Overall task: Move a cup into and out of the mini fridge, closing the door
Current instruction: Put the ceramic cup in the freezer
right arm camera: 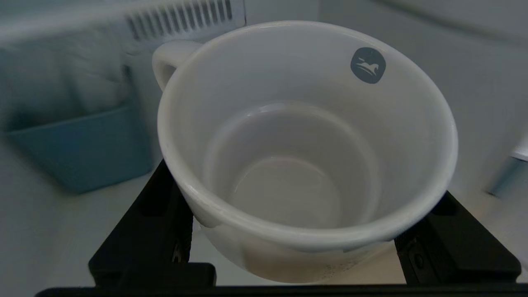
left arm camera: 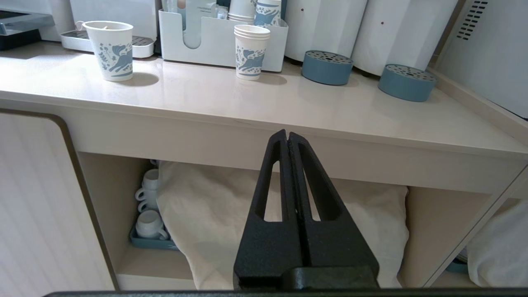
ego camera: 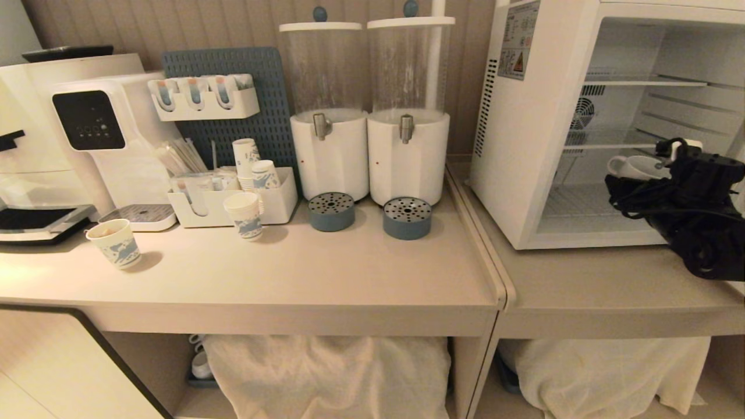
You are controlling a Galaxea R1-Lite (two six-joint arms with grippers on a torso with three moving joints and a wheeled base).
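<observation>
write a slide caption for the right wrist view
Right gripper clamps an empty white cup between its fingers.

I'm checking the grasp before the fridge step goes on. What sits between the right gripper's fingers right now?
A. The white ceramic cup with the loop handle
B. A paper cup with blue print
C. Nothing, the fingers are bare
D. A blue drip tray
A: in the right wrist view the cup sits between the right gripper's black fingers, its handle and round blue logo showing.

My right gripper (ego camera: 660, 166) reaches into the open mini fridge (ego camera: 541, 145), with the white cup (ego camera: 631, 167) at its fingertips, over the lower wire shelf (ego camera: 582, 206)
</observation>
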